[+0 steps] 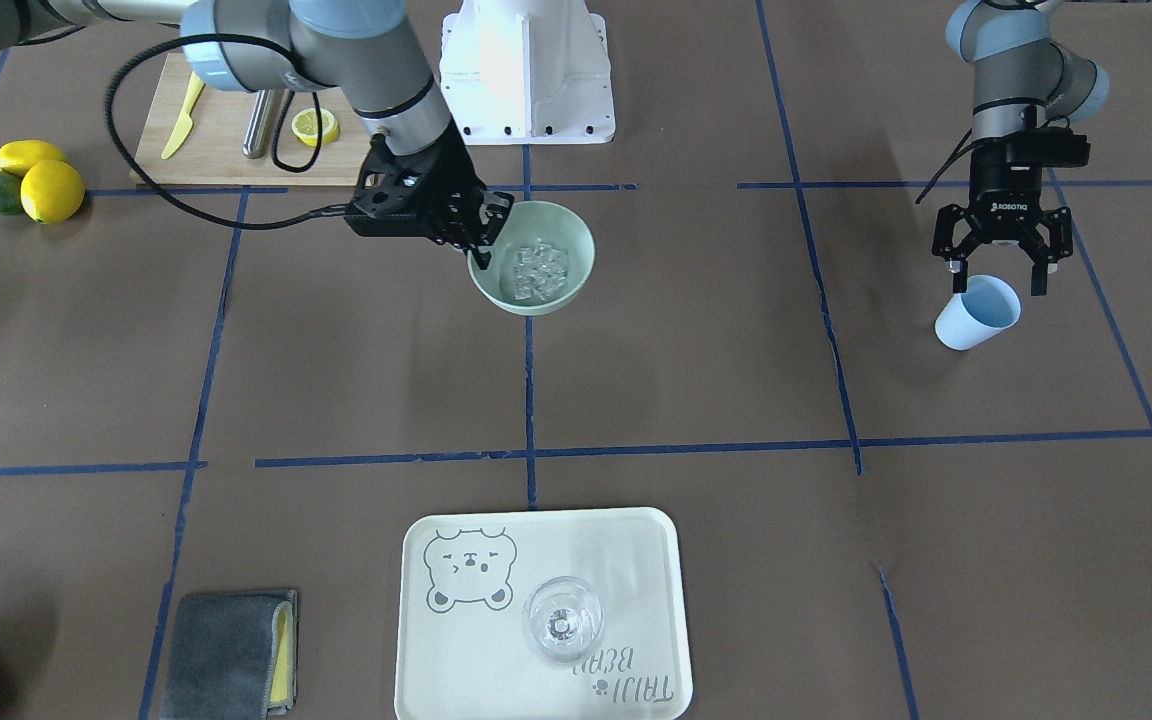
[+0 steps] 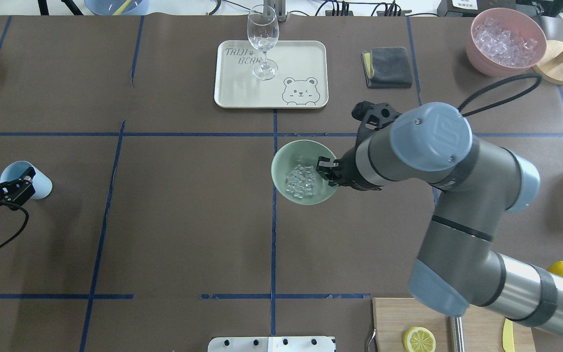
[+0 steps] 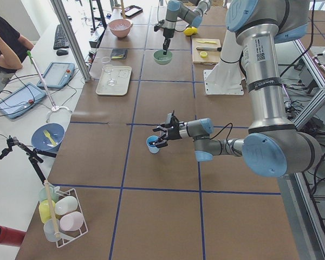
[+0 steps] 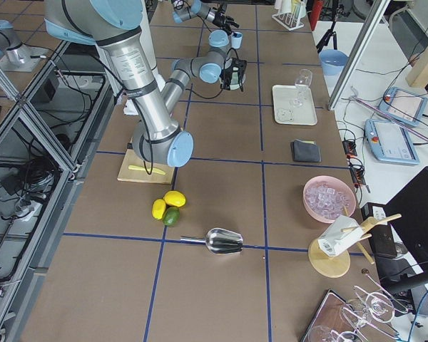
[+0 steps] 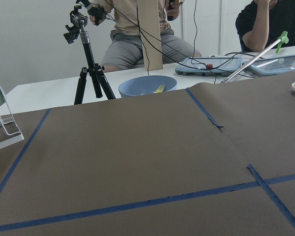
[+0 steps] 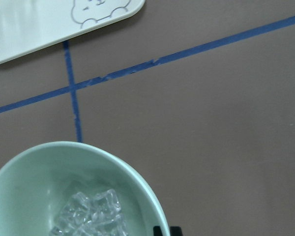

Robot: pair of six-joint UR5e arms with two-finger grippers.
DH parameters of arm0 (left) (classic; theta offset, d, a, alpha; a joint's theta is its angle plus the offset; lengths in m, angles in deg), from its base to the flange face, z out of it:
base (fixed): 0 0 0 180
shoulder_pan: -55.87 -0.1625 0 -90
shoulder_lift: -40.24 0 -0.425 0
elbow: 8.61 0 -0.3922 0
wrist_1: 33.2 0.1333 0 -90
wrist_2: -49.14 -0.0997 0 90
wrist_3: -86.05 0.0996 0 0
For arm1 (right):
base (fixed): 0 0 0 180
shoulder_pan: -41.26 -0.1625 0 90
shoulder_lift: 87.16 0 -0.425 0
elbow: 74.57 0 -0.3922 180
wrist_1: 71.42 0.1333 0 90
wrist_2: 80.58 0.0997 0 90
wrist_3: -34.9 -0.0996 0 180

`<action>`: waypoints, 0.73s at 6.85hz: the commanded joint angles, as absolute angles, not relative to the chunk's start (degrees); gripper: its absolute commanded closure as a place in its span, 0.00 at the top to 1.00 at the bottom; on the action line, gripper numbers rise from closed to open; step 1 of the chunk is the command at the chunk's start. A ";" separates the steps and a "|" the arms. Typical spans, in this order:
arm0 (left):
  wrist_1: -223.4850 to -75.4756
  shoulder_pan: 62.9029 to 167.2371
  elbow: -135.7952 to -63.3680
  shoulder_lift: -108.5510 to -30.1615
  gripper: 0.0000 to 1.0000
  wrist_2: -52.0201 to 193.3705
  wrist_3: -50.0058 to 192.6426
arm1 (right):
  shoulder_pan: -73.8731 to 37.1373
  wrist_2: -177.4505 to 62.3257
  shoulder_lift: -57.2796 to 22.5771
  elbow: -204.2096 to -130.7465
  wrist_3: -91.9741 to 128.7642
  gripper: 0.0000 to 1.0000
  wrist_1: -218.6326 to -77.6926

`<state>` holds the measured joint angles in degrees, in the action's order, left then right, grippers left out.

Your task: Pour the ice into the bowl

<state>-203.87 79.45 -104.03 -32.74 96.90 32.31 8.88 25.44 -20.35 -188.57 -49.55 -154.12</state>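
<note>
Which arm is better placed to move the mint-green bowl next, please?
Right, probably: the right tool pinches the mint-green bowl at its rim, ice inside. The left tool is open by the light blue cup, far from the bowl.

The table (image 2: pixel 188 220), papered brown and gridded with blue tape, carries a cream bear-print tray (image 2: pixel 301 58). Toward the robot from the tray, a mint-green bowl (image 2: pixel 286 161) is held in the air. Farther that way are a wooden cutting board (image 2: pixel 394 318) and two lemons (image 1: pixel 53 190). On the tray's right-arm side lie a folded grey cloth (image 2: pixel 391 68), then a pink container (image 2: pixel 487 66).
</note>
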 commanded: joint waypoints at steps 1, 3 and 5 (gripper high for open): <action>-203.36 86.59 -105.38 -33.06 1.00 106.21 39.17 | 5.42 25.32 -12.48 -190.76 -42.94 0.00 -154.03; -201.53 99.05 -105.55 -33.85 1.00 122.89 49.17 | 2.87 25.15 -6.85 -190.94 -34.12 0.00 -152.55; -188.21 110.93 -108.88 -38.49 1.00 137.67 58.76 | 1.20 28.02 2.45 -189.98 -33.49 0.00 -139.32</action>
